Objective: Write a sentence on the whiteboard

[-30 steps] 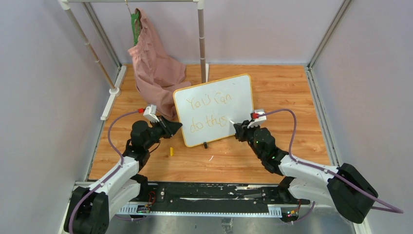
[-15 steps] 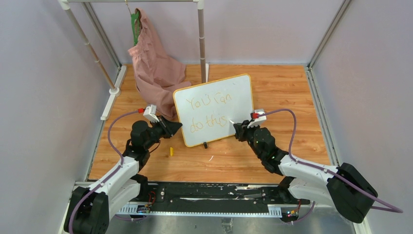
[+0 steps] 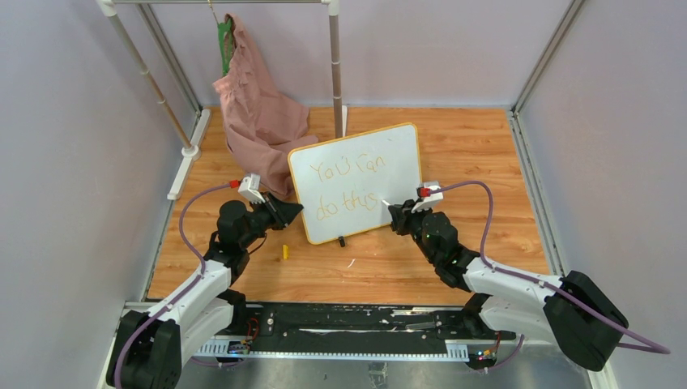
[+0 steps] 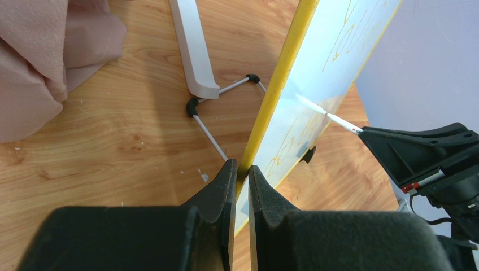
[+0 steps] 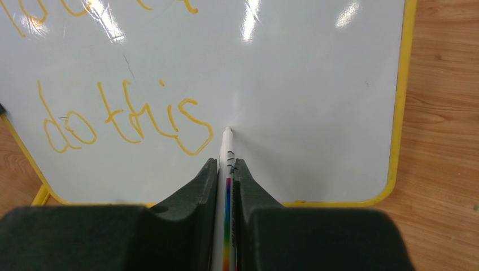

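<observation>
While the whiteboard (image 3: 401, 174) stands propped at mid tabletop (image 3: 478, 154), the left hand (image 4: 242, 169) is clamped on its left frame edge. The right hand (image 5: 226, 166) is clamped on a marker (image 5: 228, 148), tip touching the board just right of the sentence (image 5: 124, 118), after "do this".

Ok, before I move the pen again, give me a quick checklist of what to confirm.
1. Left gripper shut on the yellow frame edge of the whiteboard: ok.
2. Right gripper shut on the marker: ok.
3. Marker tip against the board, just right of the "s" in "this": ok.
4. Sentence legible, "You can do this": ok.
5. Full stop written: cannot tell, the tip covers that spot.
6. Bare board right of the tip: ok.
</observation>
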`<state>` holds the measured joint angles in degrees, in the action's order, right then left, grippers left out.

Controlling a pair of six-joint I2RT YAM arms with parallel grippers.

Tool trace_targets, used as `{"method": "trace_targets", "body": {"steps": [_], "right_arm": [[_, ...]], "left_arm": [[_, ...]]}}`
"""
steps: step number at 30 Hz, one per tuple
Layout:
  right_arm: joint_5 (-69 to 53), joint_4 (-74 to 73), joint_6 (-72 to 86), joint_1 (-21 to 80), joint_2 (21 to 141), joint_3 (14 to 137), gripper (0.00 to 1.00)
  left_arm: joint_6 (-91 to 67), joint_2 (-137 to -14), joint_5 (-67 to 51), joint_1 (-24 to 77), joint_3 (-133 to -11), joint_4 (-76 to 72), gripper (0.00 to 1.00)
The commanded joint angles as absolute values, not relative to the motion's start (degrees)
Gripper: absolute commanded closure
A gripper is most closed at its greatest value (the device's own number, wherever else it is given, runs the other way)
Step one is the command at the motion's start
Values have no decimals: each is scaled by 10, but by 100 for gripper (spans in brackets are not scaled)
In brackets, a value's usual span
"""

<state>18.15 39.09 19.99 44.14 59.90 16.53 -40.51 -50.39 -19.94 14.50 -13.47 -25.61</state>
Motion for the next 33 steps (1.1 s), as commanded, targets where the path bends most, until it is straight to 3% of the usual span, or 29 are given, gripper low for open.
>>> {"method": "trace_targets", "body": {"steps": [1,33], "right_arm": [[187,399,205,432,595,170,100],[185,349,199,433,547,178,100]], "left_arm": [[-409,-494,-201,149,-131,-284,100],[-402,-485,-196,151,-135,-269,100]]}}
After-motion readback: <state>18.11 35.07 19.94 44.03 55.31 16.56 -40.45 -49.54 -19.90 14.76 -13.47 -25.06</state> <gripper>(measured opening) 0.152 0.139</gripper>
